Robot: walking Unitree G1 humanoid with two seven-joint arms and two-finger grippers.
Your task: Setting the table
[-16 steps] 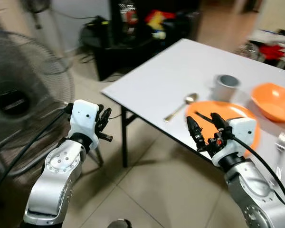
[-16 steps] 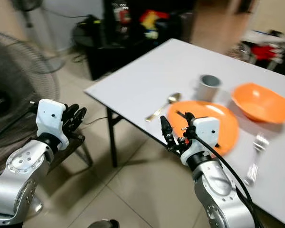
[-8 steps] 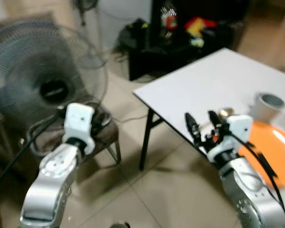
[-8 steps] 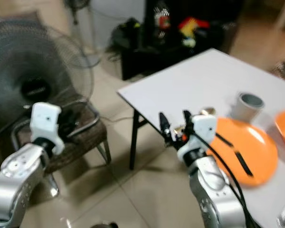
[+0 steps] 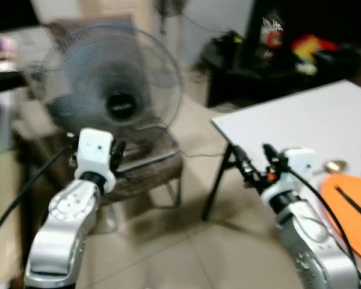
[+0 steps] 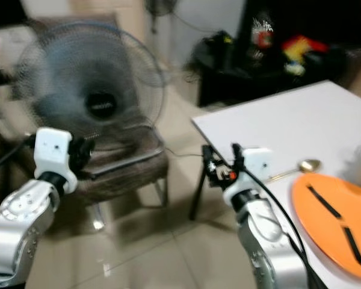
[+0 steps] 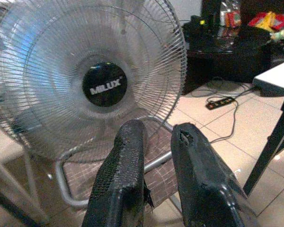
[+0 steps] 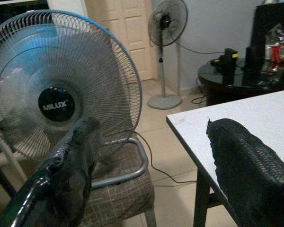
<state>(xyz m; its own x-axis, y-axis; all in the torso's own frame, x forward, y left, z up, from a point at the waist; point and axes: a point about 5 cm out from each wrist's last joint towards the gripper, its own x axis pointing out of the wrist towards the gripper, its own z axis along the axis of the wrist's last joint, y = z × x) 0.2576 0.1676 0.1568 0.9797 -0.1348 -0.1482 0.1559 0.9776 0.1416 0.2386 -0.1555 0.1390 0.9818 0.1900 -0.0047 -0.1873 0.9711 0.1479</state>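
Right gripper (image 6: pixel 219 162) hangs wide open and empty, just off the counter's (image 6: pixel 289 129) near corner. Left gripper (image 7: pixel 154 179) has its fingers narrowed to a slim gap, holding nothing, facing the big fan (image 5: pixel 111 96) on a chair (image 6: pixel 123 162). The orange plate (image 6: pixel 334 220) sits at the counter's near edge, with the spoon (image 6: pixel 298 167) just beyond.

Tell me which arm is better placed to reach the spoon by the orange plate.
Right, probably. The right gripper, fingers open, hangs beside the white table corner, with the spoon and orange plate on that side. The left gripper faces the fan.
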